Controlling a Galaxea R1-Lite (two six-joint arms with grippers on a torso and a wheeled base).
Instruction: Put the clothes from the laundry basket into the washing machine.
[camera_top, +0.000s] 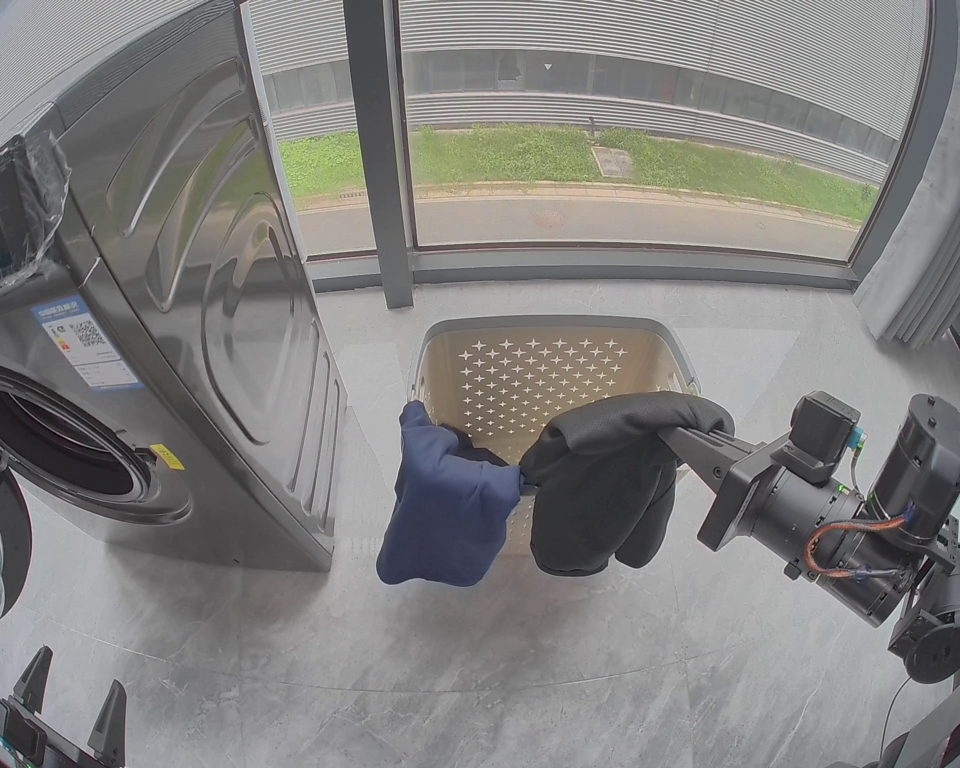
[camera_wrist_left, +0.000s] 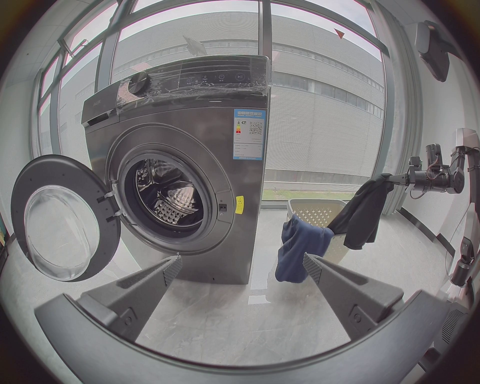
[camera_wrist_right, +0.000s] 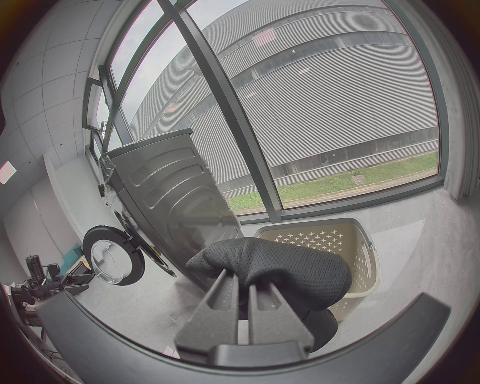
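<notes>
Above laundry basket (camera_top: 560, 335), right hand (camera_top: 672, 436) clamped on black garment (camera_top: 600, 500); blue garment (camera_top: 445, 510) draped over rim; left hand (camera_wrist_left: 240, 259) open.

Colours: laundry basket (camera_top: 540, 375) beige, star cut-out pattern; navy garment (camera_top: 445, 510) plain; black garment (camera_top: 600, 490) plain; washing machine (camera_top: 230, 300) dark metallic grey, with yellow sticker (camera_top: 167, 457), blue-white label (camera_top: 85, 342).
</notes>
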